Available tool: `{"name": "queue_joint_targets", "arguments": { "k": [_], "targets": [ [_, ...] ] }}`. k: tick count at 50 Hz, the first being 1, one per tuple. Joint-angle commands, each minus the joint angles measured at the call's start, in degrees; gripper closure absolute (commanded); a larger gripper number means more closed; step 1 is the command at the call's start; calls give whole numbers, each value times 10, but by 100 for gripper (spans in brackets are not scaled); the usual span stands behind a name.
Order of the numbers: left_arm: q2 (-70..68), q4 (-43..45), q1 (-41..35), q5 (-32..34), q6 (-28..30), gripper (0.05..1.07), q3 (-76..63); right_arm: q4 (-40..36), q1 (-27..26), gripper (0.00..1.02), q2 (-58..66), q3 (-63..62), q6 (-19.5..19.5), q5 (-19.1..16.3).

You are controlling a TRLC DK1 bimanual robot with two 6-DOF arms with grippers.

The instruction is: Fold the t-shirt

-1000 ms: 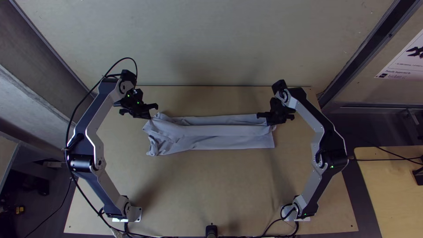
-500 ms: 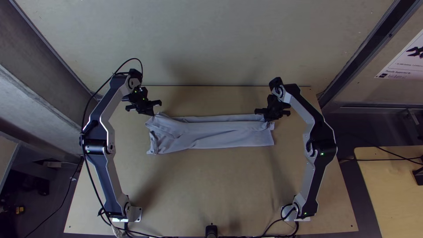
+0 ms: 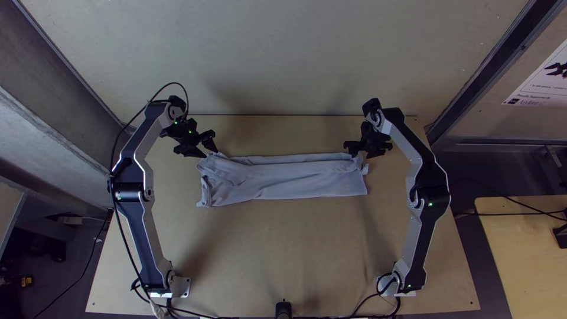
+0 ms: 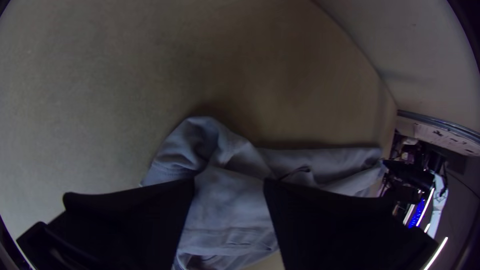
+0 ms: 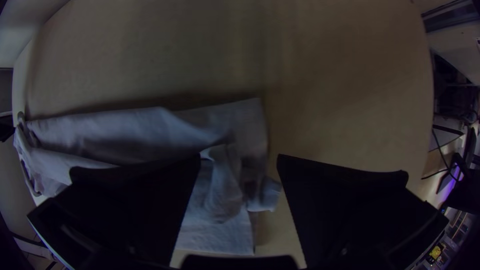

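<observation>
My left gripper (image 3: 209,149) is at the top left corner of the light grey-blue t-shirt (image 3: 283,180), which lies as a long strip across the table with its left end rumpled. In the left wrist view my left gripper (image 4: 229,184) stands open, the cloth (image 4: 225,205) between and beyond its fingers. At the strip's top right corner is my right gripper (image 3: 355,151). The right wrist view has my right gripper (image 5: 239,160) open too, a small raised fold of cloth (image 5: 225,197) between its fingers. Whether either touches the cloth, I cannot tell.
The wooden table (image 3: 283,248) extends in front of the cloth and past both its ends. A pale wall (image 3: 283,59) rises behind the table's far edge. A black device (image 3: 283,309) stands at the near edge between the arm bases, with cables beside it.
Both arms have swung a little inward since the first frame. The left gripper's fingers have spread wider. The right gripper has moved slightly toward the table's far edge, and the cloth has barely shifted.
</observation>
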Motion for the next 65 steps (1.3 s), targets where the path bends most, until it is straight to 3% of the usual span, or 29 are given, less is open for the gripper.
{"name": "queue_joint_targets", "arguments": {
  "k": [1,11,38,65],
  "targets": [
    [-55,-12,23,30,-3,10,-13,-8,-4,11,-51,9,1,25],
    [-115,-8,82,128,20,10,-77,-9,-8,8,-113,2,27,27],
    [-173,60,185,230,220,10,-334,-9,30,4,-252,-20,41,27],
    [-114,122,190,259,246,10,-396,-8,69,4,-290,-69,59,30]
  ]
}}
